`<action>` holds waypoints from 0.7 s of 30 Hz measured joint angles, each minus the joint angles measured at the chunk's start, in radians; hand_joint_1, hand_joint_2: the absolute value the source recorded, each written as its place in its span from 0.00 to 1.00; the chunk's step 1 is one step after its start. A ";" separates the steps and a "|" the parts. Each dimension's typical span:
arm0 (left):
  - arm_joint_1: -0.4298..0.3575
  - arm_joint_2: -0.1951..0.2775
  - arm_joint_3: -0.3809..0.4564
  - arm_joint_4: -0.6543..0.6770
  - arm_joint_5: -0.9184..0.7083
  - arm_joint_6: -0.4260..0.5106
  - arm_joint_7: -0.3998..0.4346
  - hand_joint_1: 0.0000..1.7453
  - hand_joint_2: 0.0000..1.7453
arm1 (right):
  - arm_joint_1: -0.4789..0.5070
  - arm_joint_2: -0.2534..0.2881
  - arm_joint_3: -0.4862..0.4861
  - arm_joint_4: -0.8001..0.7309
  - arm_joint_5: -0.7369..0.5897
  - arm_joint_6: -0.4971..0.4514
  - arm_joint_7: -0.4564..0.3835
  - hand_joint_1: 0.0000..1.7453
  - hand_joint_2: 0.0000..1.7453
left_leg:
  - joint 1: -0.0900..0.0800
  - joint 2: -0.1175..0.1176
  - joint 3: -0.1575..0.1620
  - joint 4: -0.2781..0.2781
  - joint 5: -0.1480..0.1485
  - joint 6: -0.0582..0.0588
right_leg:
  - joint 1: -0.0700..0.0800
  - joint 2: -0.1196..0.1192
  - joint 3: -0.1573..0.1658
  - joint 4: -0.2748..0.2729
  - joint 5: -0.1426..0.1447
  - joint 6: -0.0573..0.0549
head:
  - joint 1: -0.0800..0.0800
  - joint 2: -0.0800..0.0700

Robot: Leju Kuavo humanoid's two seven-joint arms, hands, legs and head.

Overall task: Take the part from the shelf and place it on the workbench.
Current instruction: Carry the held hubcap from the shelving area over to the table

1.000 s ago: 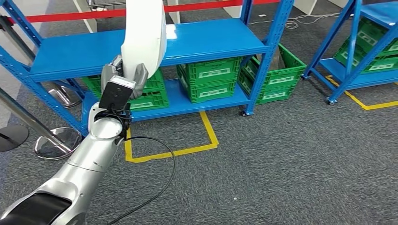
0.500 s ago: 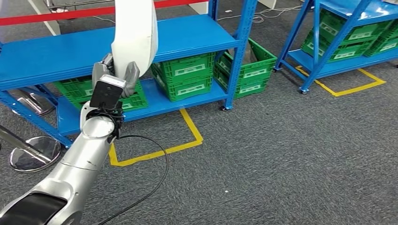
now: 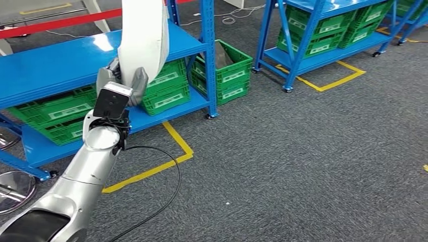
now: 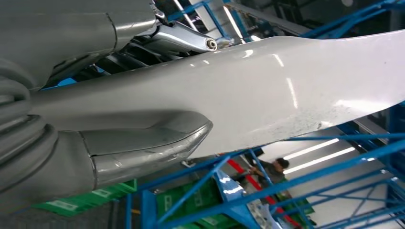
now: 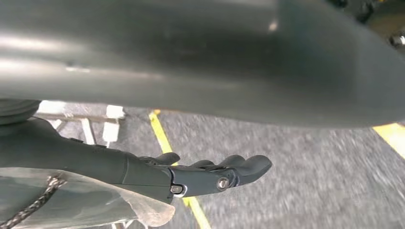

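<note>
Left hand (image 3: 123, 75) is grasping the white part (image 3: 145, 38) and carrying it upright, its long blade rising in front of the blue shelf (image 3: 60, 63); the judgement is that this keeps the panel off the floor and the rack while the robot is heading for a workbench that no view is showing. The part is thus off the shelf, in the hand, just in front of the shelf's top board and above the green crates (image 3: 166, 91) on its lower board. The left wrist view is adding what the head view is hiding: the thick thumb (image 4: 143, 148) is pressing on one face of the part (image 4: 286, 90), with a person standing beyond the shelf frames. The right wrist view is showing the right hand (image 5: 210, 174) hanging over grey carpet and a yellow floor line (image 5: 162, 133), fingers loosely curled and holding nothing, with a blurred dark surface overhead.
</note>
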 joint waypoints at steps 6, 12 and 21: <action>0.005 -0.004 0.000 -0.002 -0.003 -0.004 0.000 1.00 1.00 | 0.002 -0.017 0.017 -0.002 0.021 -0.144 -0.100 0.00 0.00 | 0.001 0.023 0.019 -0.060 0.011 0.021 | -0.006 -0.007 -0.048 0.042 -0.016 0.034 | 0.005 0.000; 0.014 -0.004 0.000 -0.004 -0.004 -0.007 0.000 1.00 1.00 | -0.004 -0.037 0.023 -0.002 0.030 -0.152 -0.122 0.00 0.00 | 0.001 0.091 0.017 -0.062 0.011 0.027 | -0.012 -0.087 -0.145 0.255 -0.090 0.052 | 0.012 0.000; 0.006 -0.010 -0.009 -0.005 -0.014 -0.020 0.000 1.00 1.00 | -0.008 -0.075 0.038 -0.003 0.071 -0.119 -0.066 0.00 0.00 | -0.008 0.122 0.016 -0.031 -0.026 -0.010 | -0.004 -0.111 -0.006 -0.001 -0.004 0.010 | 0.003 0.000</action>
